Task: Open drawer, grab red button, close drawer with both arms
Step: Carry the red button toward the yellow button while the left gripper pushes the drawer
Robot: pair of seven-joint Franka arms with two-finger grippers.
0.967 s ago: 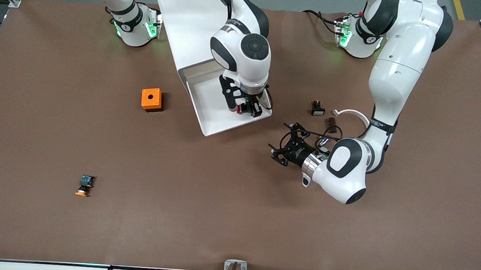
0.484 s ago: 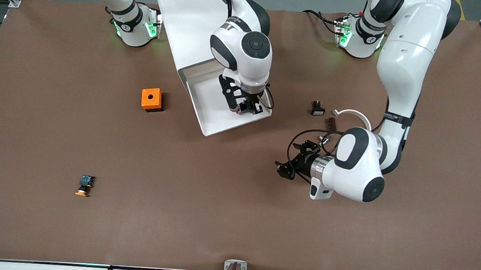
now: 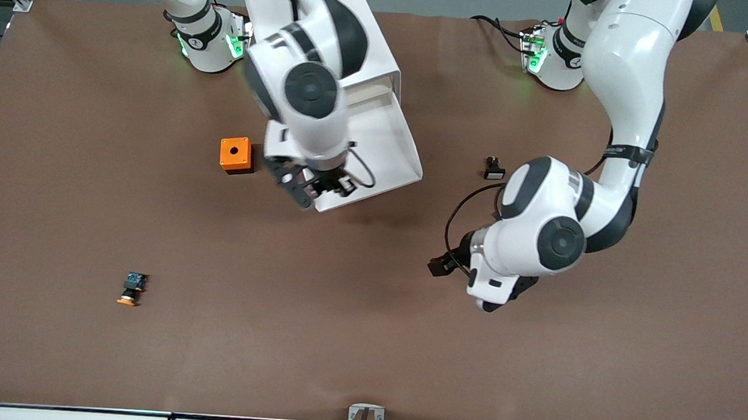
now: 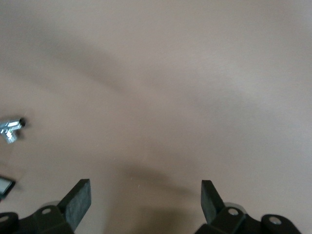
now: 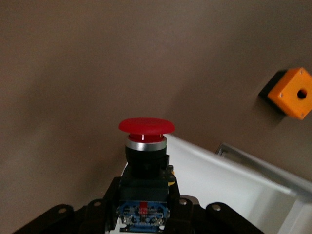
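Note:
The drawer (image 3: 396, 148) stands pulled out of the white cabinet (image 3: 368, 47), its white tray bare where it shows. My right gripper (image 3: 314, 187) hangs over the drawer's front corner toward the right arm's end, shut on the button. In the right wrist view the button's red cap (image 5: 146, 126) sticks out ahead of the right gripper (image 5: 144, 204), whose fingers clamp its black body, with the drawer (image 5: 234, 187) below. My left gripper (image 3: 441, 265) is over bare table toward the left arm's end, mostly hidden under its arm. The left wrist view shows the left gripper (image 4: 145, 197) open and empty.
An orange box (image 3: 236, 155) with a hole sits beside the drawer toward the right arm's end, also the orange box (image 5: 291, 92) in the right wrist view. An orange-capped button (image 3: 130, 289) lies nearer the camera. A black button with a white face (image 3: 493, 169) lies by the left arm.
The right gripper shut on the button in the drawer, then rose with it toward the drawer's front corner. The left arm swung round, its gripper shifting slightly nearer the camera.

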